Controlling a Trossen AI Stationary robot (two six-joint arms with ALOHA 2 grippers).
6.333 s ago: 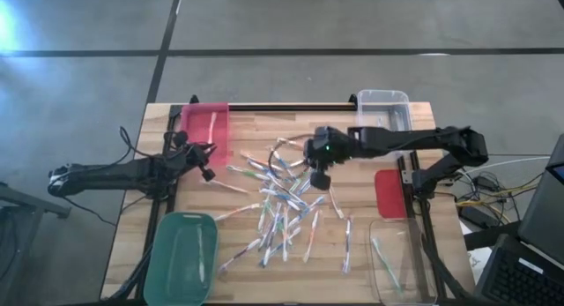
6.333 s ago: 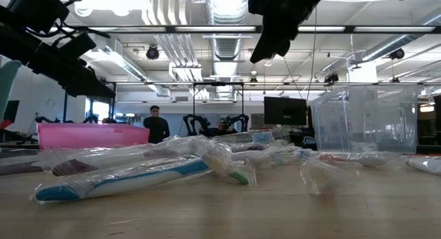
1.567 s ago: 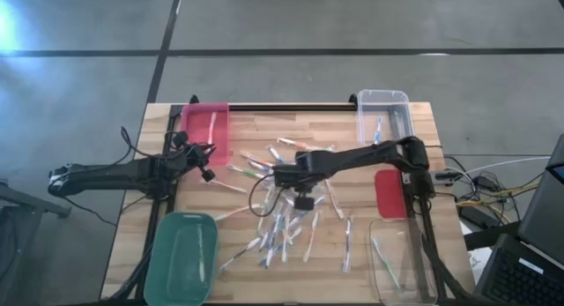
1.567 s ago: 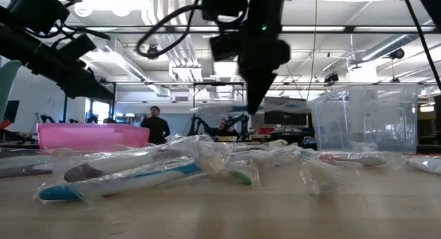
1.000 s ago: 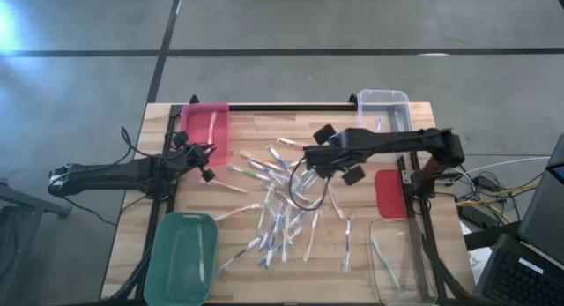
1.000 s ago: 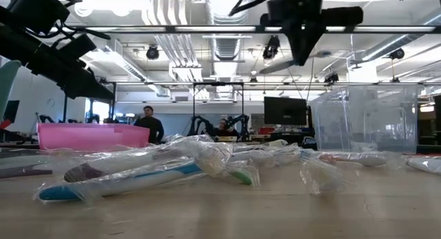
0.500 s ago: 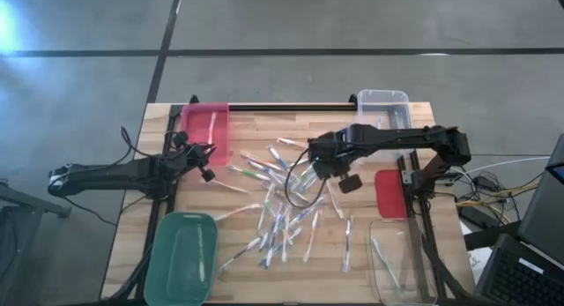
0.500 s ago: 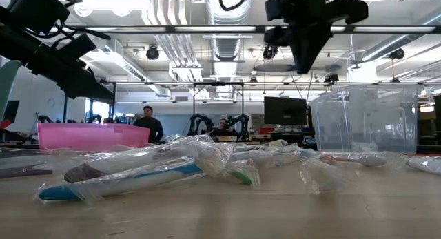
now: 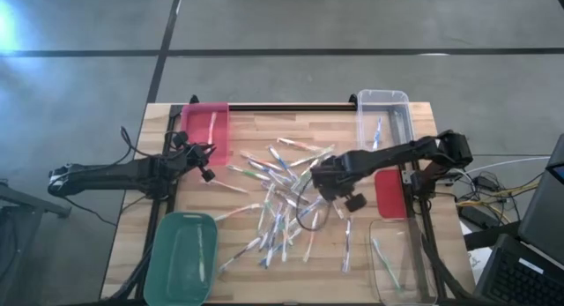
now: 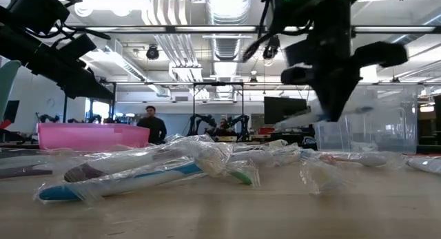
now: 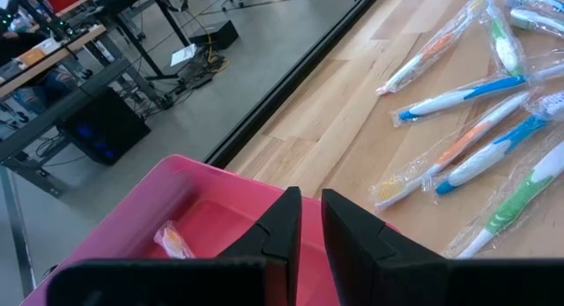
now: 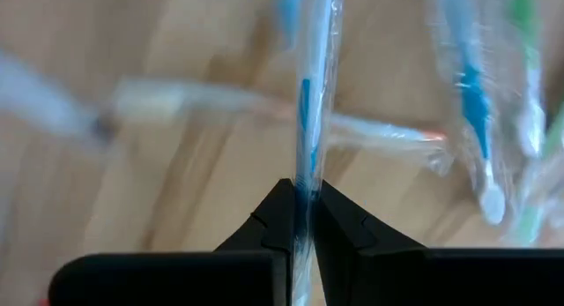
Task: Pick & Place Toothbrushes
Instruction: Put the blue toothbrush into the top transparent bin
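Observation:
Several wrapped toothbrushes (image 9: 280, 209) lie scattered on the middle of the wooden table (image 9: 264, 121); in the low view they lie as a heap of toothbrushes (image 10: 138, 171). My right gripper (image 9: 328, 178) hangs over the right part of the heap, pointing down. It is shut on a wrapped white-and-blue toothbrush (image 12: 305, 121), which shows as a pale streak of toothbrush (image 10: 296, 116) above the table. My left gripper (image 11: 307, 220) waits at the far left over the pink bin (image 11: 141, 235). Only a narrow gap shows between its fingers, with nothing in it. My right gripper pinches the wrapped toothbrush's shaft (image 12: 303, 190) between its two fingers. The fingers come from above, point down and lie across the toothbrush. The toothbrush is lifted clear of the table and lies about level in the low view. Blur hides which part of its length is held.
Pink bin (image 9: 208, 130) at far left, green bin (image 9: 181, 257) at near left, clear bins at far right (image 9: 383, 112) and near right (image 9: 401, 262), each holding a toothbrush. A red lid (image 9: 388, 193) lies right of the heap. People (image 10: 147, 123) stand in the room behind.
My right gripper, now shut on the toothbrush, has come down over the heap and moved a little toward the table's near edge. It has tipped over and now points straight down. The toothbrush has been lifted clear of the table.

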